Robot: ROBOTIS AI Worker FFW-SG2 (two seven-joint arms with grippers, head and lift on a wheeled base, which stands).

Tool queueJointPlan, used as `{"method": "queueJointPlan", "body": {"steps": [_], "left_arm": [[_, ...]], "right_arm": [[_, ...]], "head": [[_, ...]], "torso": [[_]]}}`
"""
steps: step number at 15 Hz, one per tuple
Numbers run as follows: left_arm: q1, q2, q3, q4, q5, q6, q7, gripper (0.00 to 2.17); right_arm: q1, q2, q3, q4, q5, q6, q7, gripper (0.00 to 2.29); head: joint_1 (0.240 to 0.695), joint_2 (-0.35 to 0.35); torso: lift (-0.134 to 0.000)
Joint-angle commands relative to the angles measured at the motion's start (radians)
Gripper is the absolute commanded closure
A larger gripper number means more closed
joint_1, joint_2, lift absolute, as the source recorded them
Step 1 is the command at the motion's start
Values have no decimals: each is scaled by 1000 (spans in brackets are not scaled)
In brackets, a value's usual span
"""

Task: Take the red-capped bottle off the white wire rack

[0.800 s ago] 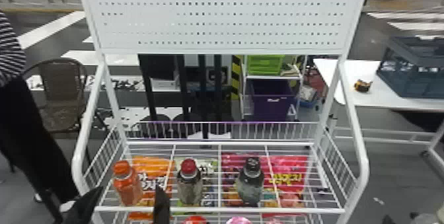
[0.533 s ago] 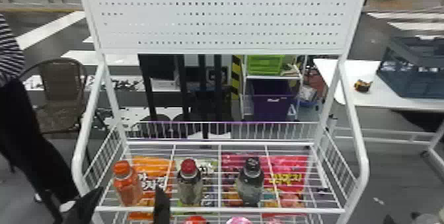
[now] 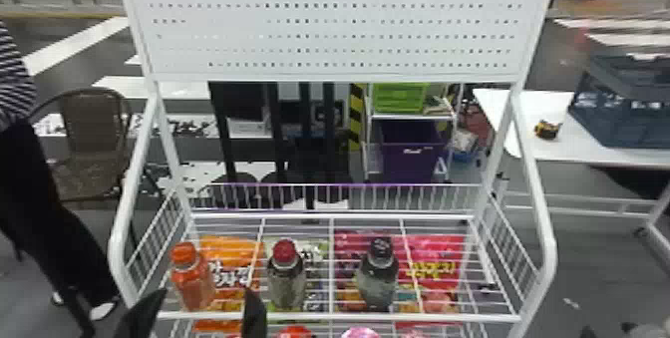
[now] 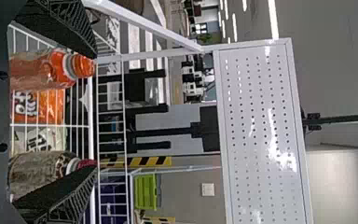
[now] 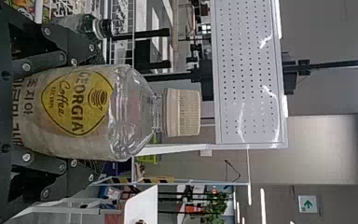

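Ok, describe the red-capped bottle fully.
The red-capped bottle stands upright on the wire rack, between the orange bottle and the black-capped bottle. It looks like greyish see-through plastic, cap on, a pale ring beneath. The open left claw is near; whether it touches, I can't tell.

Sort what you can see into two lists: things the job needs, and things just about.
Job:
red-capped bottle
white wire rack, under it

Just about:
orange-capped bottle
black-capped bottle
cream-capped bottle, held in the right gripper
purple bin
chair
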Motion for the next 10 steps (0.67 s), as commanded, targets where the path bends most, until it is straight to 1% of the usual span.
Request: {"method": "queueJointPlan", "body": {"steps": [1, 5, 6, 7, 10], "left_arm": [[-17, -4, -60, 109, 1, -103, 21, 39], [-103, -5, -200, 347, 12, -303, 70, 39], [-129, -10, -221, 394, 30, -312, 79, 39], [-160, -21, -233, 445, 59, -327, 79, 39], [-249, -62, -239, 600, 110, -398, 79, 39]], "right_arm": [[0, 0, 0, 2, -1, -1, 0, 1376], [2, 0, -8, 3, -1, -4, 0, 1376], [2, 0, -8, 5, -1, -7, 0, 1376], [2, 0, -8, 7, -1, -7, 2, 1376], [5, 0, -8, 17, -8, -31, 13, 1376]], "head": [[499, 0], [499, 0], [499, 0], [499, 0], [499, 0]], "torso": [[0], [0], [0], [0], [0]]}}
